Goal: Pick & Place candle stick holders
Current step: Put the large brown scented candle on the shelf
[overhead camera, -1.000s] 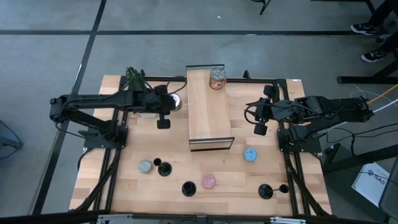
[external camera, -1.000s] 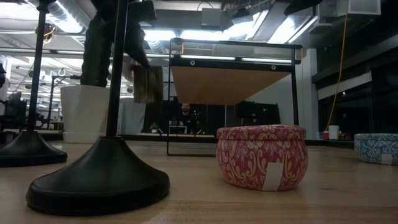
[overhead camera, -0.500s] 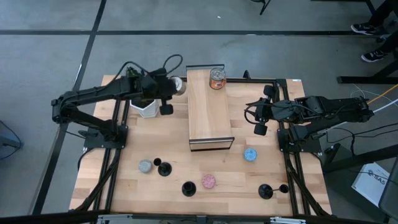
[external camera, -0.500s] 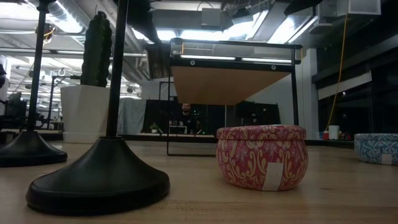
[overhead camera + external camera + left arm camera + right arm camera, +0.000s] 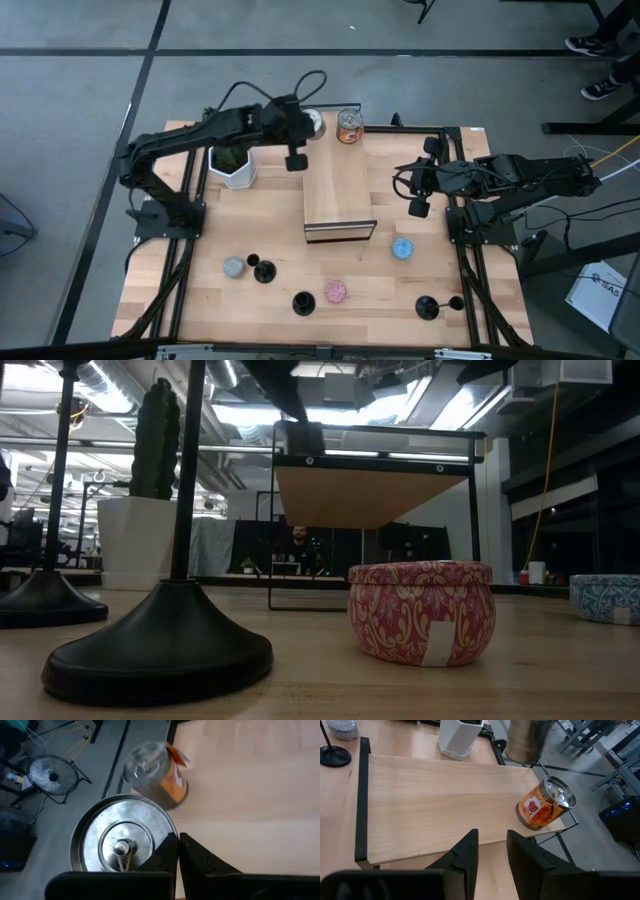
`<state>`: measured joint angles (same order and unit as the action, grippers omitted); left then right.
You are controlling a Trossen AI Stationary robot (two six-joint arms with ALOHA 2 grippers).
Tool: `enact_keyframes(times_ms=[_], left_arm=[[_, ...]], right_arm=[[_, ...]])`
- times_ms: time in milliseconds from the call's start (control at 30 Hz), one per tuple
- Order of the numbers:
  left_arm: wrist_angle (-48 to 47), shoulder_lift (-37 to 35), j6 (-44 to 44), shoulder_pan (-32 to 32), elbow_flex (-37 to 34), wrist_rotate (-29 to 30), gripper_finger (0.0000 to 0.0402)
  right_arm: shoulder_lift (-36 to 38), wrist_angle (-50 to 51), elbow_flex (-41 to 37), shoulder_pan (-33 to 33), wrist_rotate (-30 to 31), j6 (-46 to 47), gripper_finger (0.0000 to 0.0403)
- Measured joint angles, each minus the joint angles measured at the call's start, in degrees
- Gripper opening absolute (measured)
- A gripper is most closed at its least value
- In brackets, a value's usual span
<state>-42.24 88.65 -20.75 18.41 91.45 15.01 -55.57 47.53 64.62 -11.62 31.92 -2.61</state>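
From overhead I see my left gripper up at about eleven o'clock on the table, hanging over the far left corner of the raised wooden shelf, and its fingers are clamped on a shiny metal tin; the left wrist view confirms it, with the tin pinched at its rim between the dark fingers. Just beside it, toward twelve o'clock, an orange tin stands on the far end of the shelf. A white pot with a cactus sits at ten o'clock, just left of the shelf. My right gripper waits at about three o'clock, right of the shelf and clear of it, its fingers slightly apart with nothing between them. The candle stick holders are all untouched along the near side: one at seven o'clock just beside a grey disc, one near six o'clock beside a pink disc, and one at five o'clock, near the table's right edge. A blue disc lies at four o'clock, apart from them. In the low view a holder's base fills the near left beside the pink patterned tin
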Motion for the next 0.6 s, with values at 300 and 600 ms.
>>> enact_keyframes(times_ms=[300, 600], left_arm=[[-0.04, 6.42, 1.45, 2.30, 3.41, -4.84, 0.0002], [0.02, 9.10, 5.44, 6.45, 3.44, -10.42, 0.0002]], right_arm=[[0.00, -0.02, 0.02, 0.00, -8.81, 0.00, 0.0103], [0.00, -0.02, 0.02, 0.00, -17.62, 0.00, 0.0103]])
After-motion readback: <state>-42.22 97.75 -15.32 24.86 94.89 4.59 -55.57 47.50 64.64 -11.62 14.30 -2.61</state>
